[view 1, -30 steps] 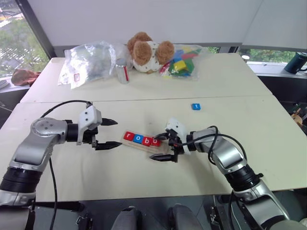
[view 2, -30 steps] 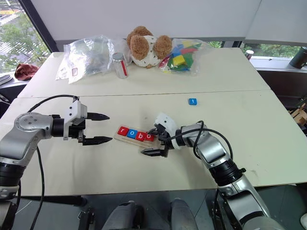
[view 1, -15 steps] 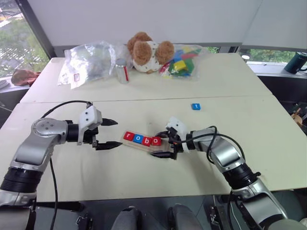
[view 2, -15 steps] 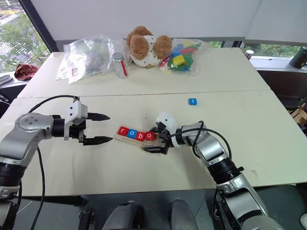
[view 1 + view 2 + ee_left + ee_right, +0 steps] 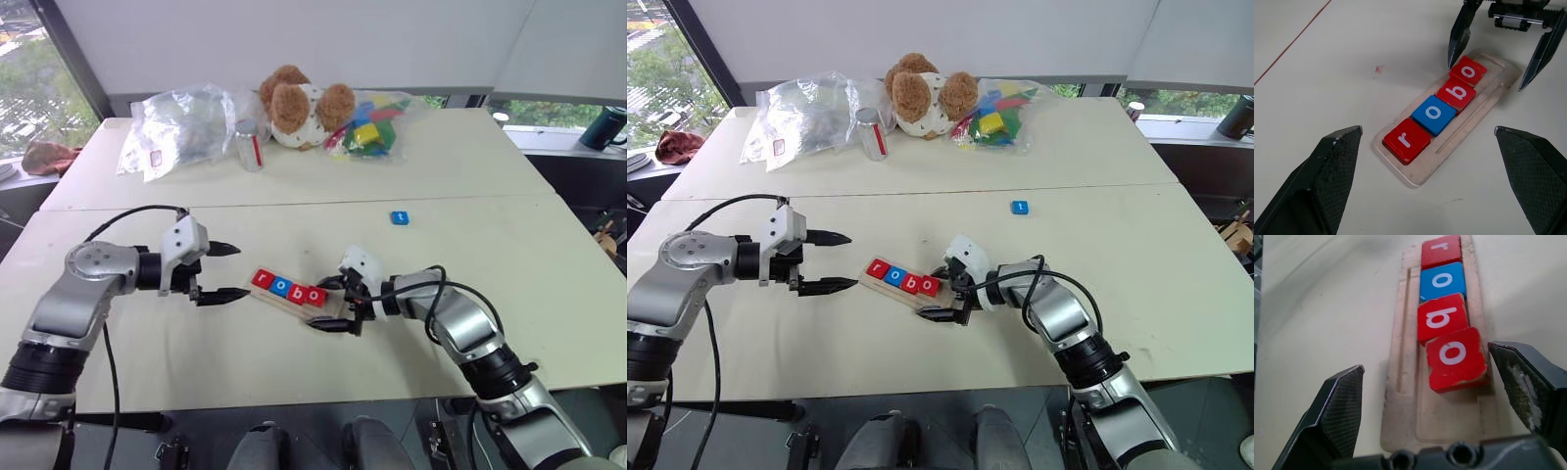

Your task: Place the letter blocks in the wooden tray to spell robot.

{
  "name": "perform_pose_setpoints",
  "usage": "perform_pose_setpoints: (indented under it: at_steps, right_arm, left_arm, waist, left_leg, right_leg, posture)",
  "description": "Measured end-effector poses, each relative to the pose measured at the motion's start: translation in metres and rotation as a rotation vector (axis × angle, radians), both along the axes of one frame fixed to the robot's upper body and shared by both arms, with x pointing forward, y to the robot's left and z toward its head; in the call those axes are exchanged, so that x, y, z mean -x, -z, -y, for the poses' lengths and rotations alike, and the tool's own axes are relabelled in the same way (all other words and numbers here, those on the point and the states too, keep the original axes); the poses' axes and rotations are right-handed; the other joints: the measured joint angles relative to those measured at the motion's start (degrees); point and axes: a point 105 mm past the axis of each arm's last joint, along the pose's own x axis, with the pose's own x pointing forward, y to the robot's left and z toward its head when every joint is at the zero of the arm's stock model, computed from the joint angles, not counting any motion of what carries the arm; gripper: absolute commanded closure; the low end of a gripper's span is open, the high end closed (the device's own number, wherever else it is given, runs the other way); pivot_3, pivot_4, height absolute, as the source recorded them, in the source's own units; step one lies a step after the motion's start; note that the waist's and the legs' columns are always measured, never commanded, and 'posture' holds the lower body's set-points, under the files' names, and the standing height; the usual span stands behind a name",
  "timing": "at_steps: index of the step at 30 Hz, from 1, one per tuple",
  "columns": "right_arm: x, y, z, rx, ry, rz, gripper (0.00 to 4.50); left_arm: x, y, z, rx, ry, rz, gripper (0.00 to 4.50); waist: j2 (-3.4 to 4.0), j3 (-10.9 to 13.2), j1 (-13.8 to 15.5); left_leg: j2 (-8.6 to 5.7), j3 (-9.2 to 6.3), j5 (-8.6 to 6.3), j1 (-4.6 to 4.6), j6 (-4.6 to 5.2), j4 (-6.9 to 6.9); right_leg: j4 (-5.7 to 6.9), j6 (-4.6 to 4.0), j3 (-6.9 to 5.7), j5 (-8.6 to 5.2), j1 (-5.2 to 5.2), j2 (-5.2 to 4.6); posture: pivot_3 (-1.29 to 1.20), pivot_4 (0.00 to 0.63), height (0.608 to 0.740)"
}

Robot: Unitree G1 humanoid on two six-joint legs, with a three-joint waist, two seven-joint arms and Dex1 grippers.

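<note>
tray: I see the wooden tray at frame centre on the pale surface, lying at a slant.
blocks in tray: four letter blocks sit in it, red r, blue o, red b, red o; last red o slightly crooked.
loose block: blue t block upper right of centre, well apart from tray.
right gripper: fingers wide, straddling tray's right end, holding nothing.
left gripper: fingers wide, just left of tray, empty.
back of surface: teddy bear, can, plastic bags.
</note>
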Motion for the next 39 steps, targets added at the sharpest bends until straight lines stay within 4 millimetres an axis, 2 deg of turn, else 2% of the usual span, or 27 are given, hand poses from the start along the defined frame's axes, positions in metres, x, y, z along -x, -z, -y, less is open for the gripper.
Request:
perform_pose_setpoints:
  at_steps: [5,22,25,26,29,31,34,36,39]
  right_arm:
    - [0.005,-0.006,-0.001,-0.004,-0.008,0.013,0.07]
    - [0.009,-0.008,-0.002,-0.037,0.025,-0.024,0.07]
    - [-0.007,-0.022,0.008,-0.073,0.126,0.024,0.07]
    - [-0.022,-0.031,0.015,-0.093,0.206,0.057,0.07]
    - [-0.065,-0.06,0.052,-0.128,0.472,0.169,0.07]
    - [-0.084,-0.068,0.078,-0.132,0.647,0.226,0.07]
    - [-0.111,-0.059,0.122,-0.121,0.975,0.237,0.07]
    - [-0.12,-0.046,0.134,-0.117,1.097,0.215,0.07]
    - [-0.132,-0.032,0.14,-0.105,1.189,0.189,0.07]
  left_arm:
    - [-0.002,-0.001,0.002,0.008,0.003,0.006,0.0]
    - [-0.004,0.003,-0.001,0.008,-0.013,-0.009,0.0]
    - [-0.005,0.003,0.0,0.009,-0.013,-0.009,0.0]
    - [-0.005,0.003,0.0,0.013,-0.013,-0.009,0.0]
    - [-0.005,0.0,0.006,0.027,0.003,0.002,0.0]
    - [-0.003,-0.004,0.01,0.037,0.016,-0.002,0.0]
    - [0.004,-0.021,0.024,0.059,0.074,0.005,0.0]
    - [0.007,-0.031,0.026,0.052,0.094,0.003,0.0]
    - [0.008,-0.038,0.023,0.041,0.093,-0.009,0.0]
  waist:
    - [0.0,0.0,0.1]
    - [-0.01,0.0,0.0]
    - [-0.01,0.0,0.1]
    - [-0.01,0.0,0.0]
    - [-0.03,0.0,0.2]
    - [-0.03,0.0,0.2]
    - [-0.04,0.0,0.0]
    - [-0.03,0.0,-0.4]
    - [-0.02,0.0,-1.3]
  left_leg:
    - [0.0,0.0,0.0,0.0,0.0,0.0]
    - [0.0,0.0,0.0,0.0,0.0,0.0]
    - [0.0,0.0,0.0,0.0,0.0,0.01]
    - [0.0,0.0,0.0,0.0,-0.01,0.02]
    - [-0.02,-0.01,0.04,0.0,-0.07,0.02]
    - [-0.01,-0.02,0.16,0.0,-0.29,-0.03]
    - [-0.02,0.0,0.19,-0.06,-0.33,-0.03]
    - [-0.01,0.05,0.2,-0.03,-0.35,-0.06]
    - [-0.01,0.06,0.24,-0.01,-0.4,-0.07]
  right_leg:
    - [0.0,0.0,0.0,0.0,0.0,0.0]
    - [0.0,0.0,0.0,0.0,0.0,0.0]
    - [0.0,0.0,0.0,0.0,0.01,0.0]
    - [0.0,0.0,0.01,0.0,0.02,0.0]
    - [0.01,0.0,0.0,0.0,0.02,-0.02]
    - [0.0,0.0,0.0,0.0,0.0,-0.02]
    - [-0.01,0.0,0.01,0.0,-0.03,-0.02]
    - [-0.01,0.0,0.03,0.0,-0.05,-0.01]
    - [0.06,0.0,0.04,0.0,-0.05,0.01]
  posture:
    - [0.0,0.15,0.74]
    - [0.0,0.15,0.74]
    - [0.0,0.15,0.74]
    - [0.0,0.15,0.74]
    - [0.0,0.15,0.74]
    - [0.0,0.15,0.74]
    - [0.0,0.15,0.74]
    - [0.0,0.15,0.74]
    - [0.0,0.15,0.74]
